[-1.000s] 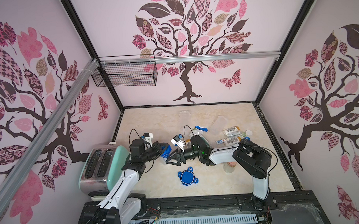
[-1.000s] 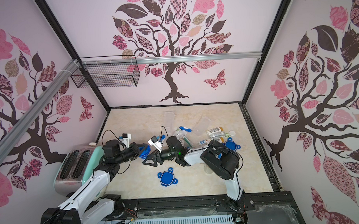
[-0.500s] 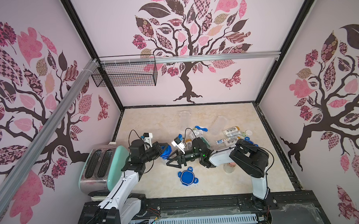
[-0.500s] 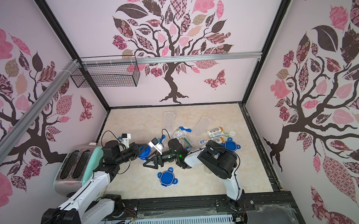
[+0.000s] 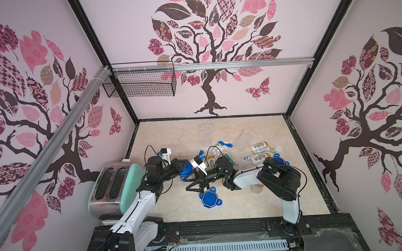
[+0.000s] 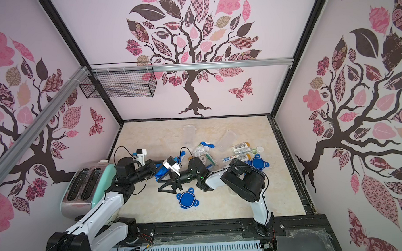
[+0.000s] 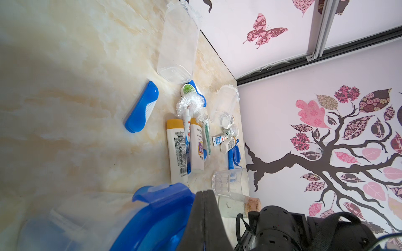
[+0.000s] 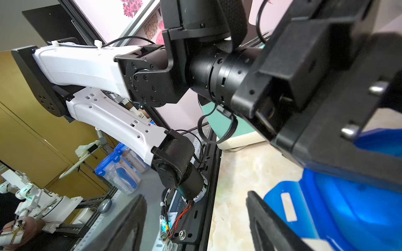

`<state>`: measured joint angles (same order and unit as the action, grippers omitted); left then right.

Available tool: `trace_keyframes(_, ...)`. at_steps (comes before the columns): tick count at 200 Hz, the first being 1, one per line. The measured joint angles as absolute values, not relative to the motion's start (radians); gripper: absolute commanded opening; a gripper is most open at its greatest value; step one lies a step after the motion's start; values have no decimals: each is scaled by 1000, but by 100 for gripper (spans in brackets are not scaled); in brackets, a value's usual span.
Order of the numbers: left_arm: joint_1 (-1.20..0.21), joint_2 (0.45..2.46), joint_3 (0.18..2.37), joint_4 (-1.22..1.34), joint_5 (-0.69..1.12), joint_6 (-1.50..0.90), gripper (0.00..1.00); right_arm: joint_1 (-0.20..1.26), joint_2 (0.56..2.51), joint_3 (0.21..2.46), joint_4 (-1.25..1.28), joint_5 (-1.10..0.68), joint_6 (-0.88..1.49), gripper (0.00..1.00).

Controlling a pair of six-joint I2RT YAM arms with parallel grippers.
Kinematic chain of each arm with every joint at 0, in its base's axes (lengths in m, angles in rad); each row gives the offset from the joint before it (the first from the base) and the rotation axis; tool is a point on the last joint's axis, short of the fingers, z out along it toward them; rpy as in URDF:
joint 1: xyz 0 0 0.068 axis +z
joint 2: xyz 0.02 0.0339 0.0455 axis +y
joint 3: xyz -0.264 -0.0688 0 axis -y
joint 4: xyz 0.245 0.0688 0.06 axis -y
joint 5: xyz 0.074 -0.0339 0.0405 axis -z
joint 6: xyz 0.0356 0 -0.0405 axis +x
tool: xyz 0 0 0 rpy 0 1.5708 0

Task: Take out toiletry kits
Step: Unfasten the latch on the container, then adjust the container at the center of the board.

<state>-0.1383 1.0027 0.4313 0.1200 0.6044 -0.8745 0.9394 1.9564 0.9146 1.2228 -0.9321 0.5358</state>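
Overhead view of a marble table (image 5: pixel 244 205) inside tree-patterned walls, with two robot arms meeting near its middle. Compared with a second earlier, the right gripper (image 5: pixel 190 183) had slid a little toward the lower left of the frame, closer to the left gripper (image 5: pixel 181 168). Its elbow had followed, while the left arm had stayed put.

The right gripper's fingers were spread wide with nothing between them, one finger (image 8: pixel 267 219) just beside a blue lid (image 7: pixel 158 208). The left gripper's fingers (image 7: pixel 204 219) were pressed together against that lid (whether they pinched one of its clips could not be told).

The lid sat on a clear jar (image 7: pixel 65 217), which was blurred and close to the left wrist lens, so its contents could not be made out. An empty jar (image 5: pixel 206 135) and a second empty jar (image 5: pixel 244 140) lay lidless on their sides in the upper middle of the table. A loose lid (image 5: pixel 209 198) lay flat below the grippers. Another loose lid (image 5: pixel 280 161) sat right of centre, partly behind the right arm.

The kits lay out on the table in two clusters. At centre were two bottles (image 7: pixel 177 150) side by side, with a toothbrush (image 7: pixel 141 107) near them. Right of centre were more bottles (image 5: pixel 258 147), a toothpaste (image 5: pixel 247 158) and a tub (image 5: pixel 278 148).

A cork bottle (image 7: pixel 235 208) was largely hidden under the right arm in both top views. A toaster (image 5: pixel 112 186) stood at the left edge of the table.
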Motion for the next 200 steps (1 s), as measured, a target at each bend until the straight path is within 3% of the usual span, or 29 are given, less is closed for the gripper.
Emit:
trace_keyframes(36,-139,984,479,9,587,-866,0,936,1847,888,1066,-928,409,79)
trace_keyframes(73,-140,952,600,-178,545,-833,25,903,1777,871,969,-913,334,79)
trace_keyframes(100,-140,895,690,-267,506,-793,36,854,1777,864,938,-876,337,79)
trace_keyframes(200,-140,727,640,-541,335,-707,46,813,1898,1016,759,-730,368,78)
